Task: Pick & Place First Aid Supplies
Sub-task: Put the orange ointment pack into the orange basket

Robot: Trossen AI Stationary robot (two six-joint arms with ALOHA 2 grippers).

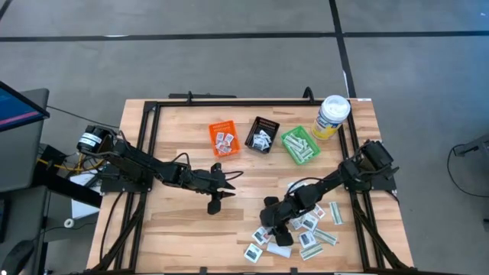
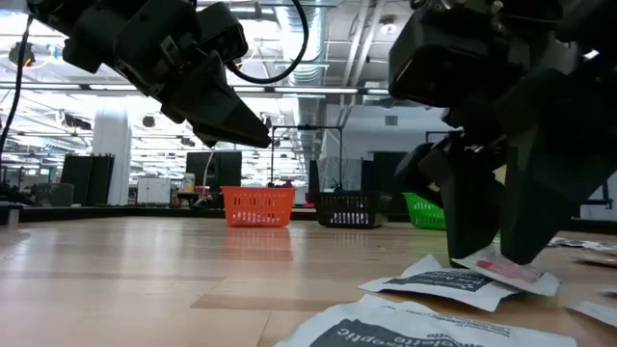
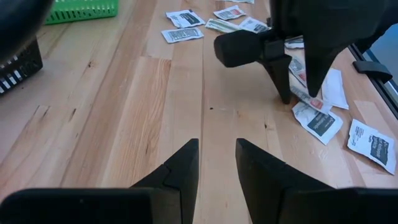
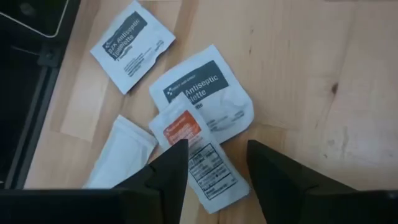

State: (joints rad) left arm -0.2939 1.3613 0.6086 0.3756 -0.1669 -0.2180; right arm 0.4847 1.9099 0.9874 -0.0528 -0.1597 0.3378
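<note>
Jaws of the left gripper (image 1: 216, 205) stood a little apart with nothing between them, hovering over bare wood near the middle of the tabletop (image 1: 176, 218). Along the far edge sat three small bins in a row: an orange bin (image 1: 224, 138), a black bin (image 1: 263, 135) and a green bin (image 1: 299, 145), each with a few packets inside, and a yellow canister (image 1: 331, 116) with a white lid stood at the far right corner.

Jaws of the right gripper (image 4: 212, 163) were spread, tips lowered onto the heap of packets (image 1: 306, 229) near the middle of the near edge, straddling a narrow packet with an orange label (image 4: 194, 146) that lay flat on the wood, not lifted. That packet overlapped a white antiseptic towelette packet (image 4: 208, 93); a second towelette packet (image 4: 132, 45) lay just beside it, apart, and a plain white packet (image 4: 124, 152) touched the orange-labelled one on its other side.

More packets, squarish white ones and long pale-green strips (image 1: 325, 238), were scattered around the right gripper between the near edge and the right edge of the tabletop, some overlapping.
</note>
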